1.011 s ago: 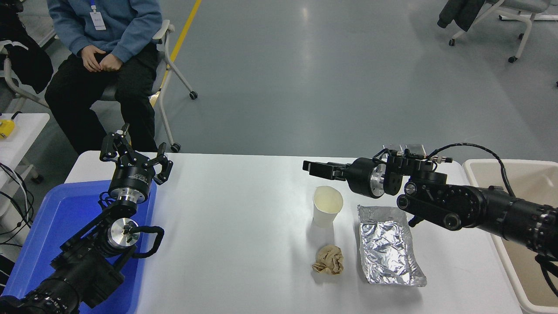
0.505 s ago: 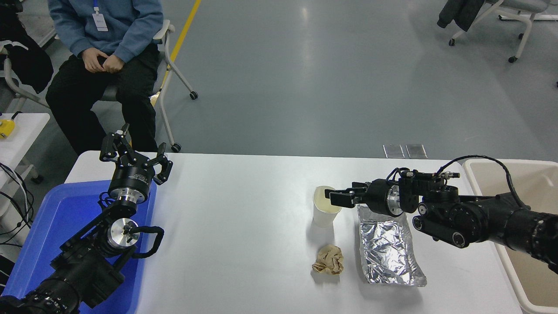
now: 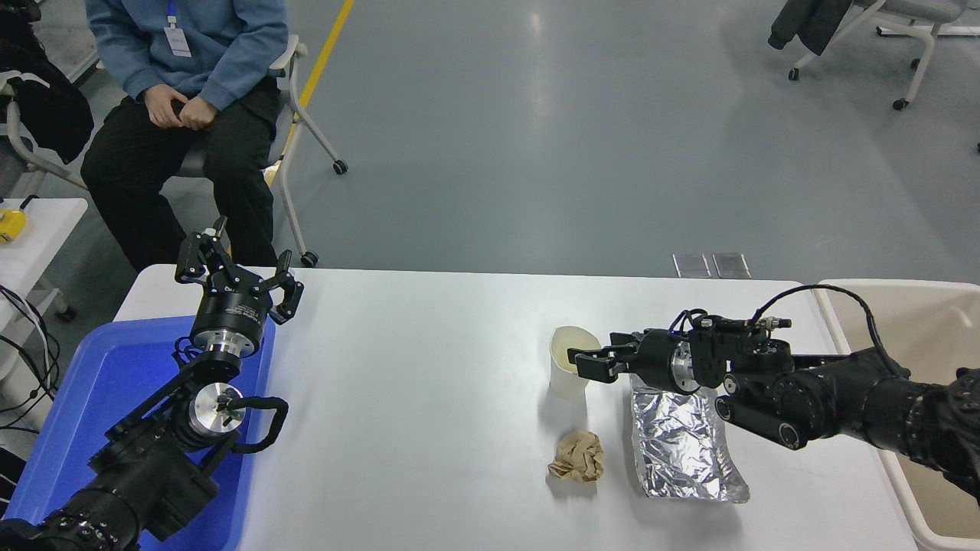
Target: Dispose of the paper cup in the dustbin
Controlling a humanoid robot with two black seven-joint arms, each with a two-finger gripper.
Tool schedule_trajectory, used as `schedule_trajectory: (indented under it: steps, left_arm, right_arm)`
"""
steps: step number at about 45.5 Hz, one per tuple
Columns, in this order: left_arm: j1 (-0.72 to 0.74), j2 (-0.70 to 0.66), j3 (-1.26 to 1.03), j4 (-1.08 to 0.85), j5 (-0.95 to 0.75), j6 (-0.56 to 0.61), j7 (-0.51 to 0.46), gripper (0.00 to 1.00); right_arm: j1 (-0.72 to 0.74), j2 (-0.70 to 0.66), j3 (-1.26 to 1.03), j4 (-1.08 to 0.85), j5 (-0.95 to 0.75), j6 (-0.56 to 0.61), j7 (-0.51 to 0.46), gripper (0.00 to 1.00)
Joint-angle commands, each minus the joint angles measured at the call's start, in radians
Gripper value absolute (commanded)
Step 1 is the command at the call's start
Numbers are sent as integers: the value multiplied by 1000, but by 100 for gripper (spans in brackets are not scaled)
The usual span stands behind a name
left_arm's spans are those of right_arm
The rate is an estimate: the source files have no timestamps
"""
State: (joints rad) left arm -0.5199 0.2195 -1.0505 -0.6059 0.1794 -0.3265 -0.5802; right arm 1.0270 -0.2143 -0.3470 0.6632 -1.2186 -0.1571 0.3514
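The white paper cup point(image 3: 565, 376) stands upright on the white table, right of centre. My right gripper point(image 3: 582, 363) reaches in from the right at the cup's rim, jaws wide open. One finger sits inside the cup's right wall and the other just outside it. The cup is still standing on the table. The beige dustbin point(image 3: 880, 285) stands off the table's right end, partly hidden behind my right arm. My left gripper point(image 3: 233, 264) is open and parked at the far left, above the corner of the blue tray.
A crumpled foil tray point(image 3: 681, 444) lies under my right forearm, right of the cup. A crumpled brown paper ball point(image 3: 576, 457) lies in front of the cup. A blue tray point(image 3: 69, 398) sits at the left edge. A person point(image 3: 184, 92) sits beyond the far left corner.
My right gripper came down from above and behind the cup, swung toward me and now straddles the cup's right rim. The cup has not moved. The left arm stayed still.
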Motion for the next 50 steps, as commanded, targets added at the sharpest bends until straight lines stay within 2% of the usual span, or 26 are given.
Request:
schedule_trajectory:
  steps: [1,4,7,10,20,24,31,32,50]
  left_arm:
    - [0,0,0,0,0,0,0,100]
    - [0,0,0,0,0,0,0,100]
    - [0,0,0,0,0,1,0,100]
    - [0,0,0,0,0,0,-1,100]
    - [0,0,0,0,0,0,0,100]
    - [0,0,0,0,0,0,0,100]
    - [0,0,0,0,0,0,0,100]
    - [0,0,0,0,0,0,-1,100]
    - [0,0,0,0,0,0,-1,100]
  right_arm:
    - [-4,7,-3,-17,2,-4,0,76]
    - [-5,7,-3,-17,2,-4,0,67]
    - [-7,7,-4,-17,2,-2,0,64]
    - [-8,7,-7,-17,2,-2,0,53]
    - [-5,9,-53,-17,2,-1,0,40]
    - [-5,21,-70,-19,2,1,0,30]
    - [-10,33,-78,-34,2,5,0,2]
    - [-10,36,-78,-36,2,5,0,0]
    - [4,29,-90,-28,4,7,26,0]
